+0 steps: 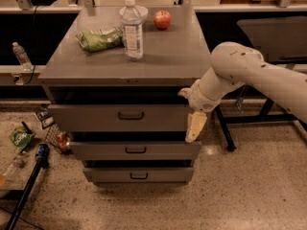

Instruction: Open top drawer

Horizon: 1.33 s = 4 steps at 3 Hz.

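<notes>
The top drawer (96,119) is the widest grey front of the cabinet, with a small dark pull (131,115) at its centre. A dark gap shows between its front and the cabinet top (168,61). My gripper (194,121), cream-coloured at the end of a white arm (240,71), hangs at the right end of the top drawer front, well right of the pull. It holds nothing that I can see.
On the cabinet top stand a water bottle (133,30), a red apple (162,19), a green bag (99,38) and a white bowl (140,11). Two narrower drawers (135,150) sit below. Litter (20,139) and a black pole (29,186) lie at the left; a black frame (225,128) stands at the right.
</notes>
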### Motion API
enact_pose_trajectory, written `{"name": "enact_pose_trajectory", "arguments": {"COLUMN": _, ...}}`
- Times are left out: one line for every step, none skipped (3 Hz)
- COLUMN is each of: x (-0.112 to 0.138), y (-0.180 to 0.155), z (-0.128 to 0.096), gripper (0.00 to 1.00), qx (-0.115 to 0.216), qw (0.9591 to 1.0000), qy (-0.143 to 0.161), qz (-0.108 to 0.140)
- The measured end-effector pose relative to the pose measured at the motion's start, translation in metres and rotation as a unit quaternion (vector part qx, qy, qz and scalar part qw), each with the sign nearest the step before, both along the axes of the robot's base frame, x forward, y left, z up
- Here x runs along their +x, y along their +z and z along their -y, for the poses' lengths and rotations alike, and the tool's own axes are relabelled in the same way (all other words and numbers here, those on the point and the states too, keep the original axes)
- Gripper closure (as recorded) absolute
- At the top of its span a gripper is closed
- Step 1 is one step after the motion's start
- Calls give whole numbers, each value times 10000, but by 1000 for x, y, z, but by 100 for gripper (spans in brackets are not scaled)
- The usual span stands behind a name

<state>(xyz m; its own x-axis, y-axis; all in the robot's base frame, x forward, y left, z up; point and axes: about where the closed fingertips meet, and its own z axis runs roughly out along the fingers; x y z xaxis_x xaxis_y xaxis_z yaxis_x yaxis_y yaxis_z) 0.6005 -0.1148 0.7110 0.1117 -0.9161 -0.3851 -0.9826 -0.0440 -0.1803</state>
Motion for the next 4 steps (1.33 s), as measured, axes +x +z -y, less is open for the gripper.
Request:
{"name": "enact_pose_trajectory", "arguments": {"x": 16, "y": -13, "z": 3, "gripper": 0, "qx": -123, "qw": 9999, "qy": 82, "qz": -3}}
{"name": "enact_pose_trajectory", "arguments": {"x": 28, "y": -27, "z": 8, "gripper": 0, "qx": -178, "qw": 9998, "qy": 76, "qz": -50}}
{"name": "enact_pose_trajectory", "arguments": {"x": 38, "y": -40, "z": 13, "gripper": 15, "qx": -170, "qw": 9997, "qy": 112, "qz": -128}}
{"name": "enact_pose_trajectory", "arguments": {"x": 40, "y": -46, "z": 14, "gripper": 39, "qx": -154, "qw": 9995, "qy": 165, "qz": -208}}
